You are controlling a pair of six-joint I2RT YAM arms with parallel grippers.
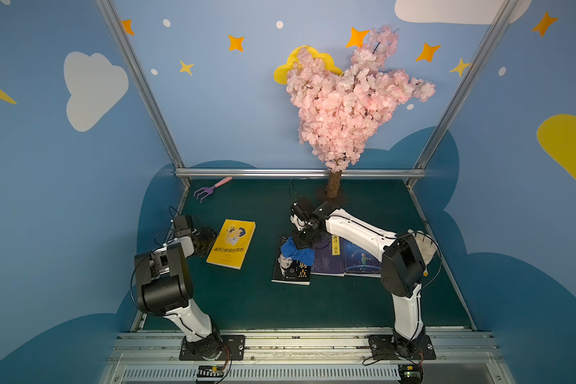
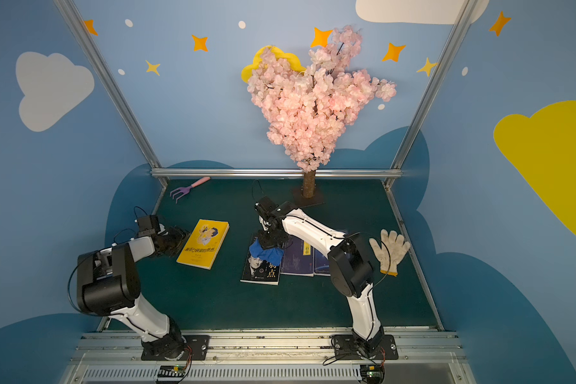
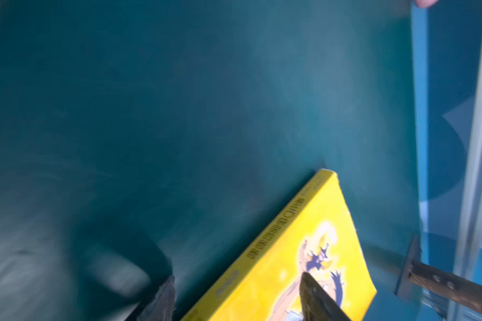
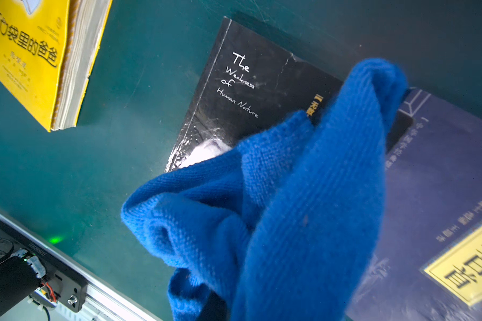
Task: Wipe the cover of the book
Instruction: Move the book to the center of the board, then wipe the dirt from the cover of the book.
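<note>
A black book (image 1: pixel 291 269) (image 2: pixel 259 271) (image 4: pixel 251 91) lies flat in the middle of the green table. A blue cloth (image 1: pixel 298 252) (image 2: pixel 267 254) (image 4: pixel 289 194) hangs bunched onto the far part of its cover, with my right gripper (image 1: pixel 304 241) (image 2: pixel 270 242) shut on it from above. The cloth hides the fingers in the right wrist view. To the left lies a yellow book (image 1: pixel 231 244) (image 2: pixel 203 244) (image 3: pixel 303 250) (image 4: pixel 25 55). My left gripper (image 1: pixel 210 241) (image 2: pixel 179 241) (image 3: pixel 238 294) is open at its left edge, one finger over the cover and the other beside the spine.
Two dark blue books (image 1: pixel 329 261) (image 2: pixel 296 262) (image 4: pixel 442 180) lie right of the black one, partly under the right arm. A white glove (image 2: pixel 389 251) is at the right, a blossom tree (image 1: pixel 333 186) on its base at the back and a toy rake (image 1: pixel 210 189) back left.
</note>
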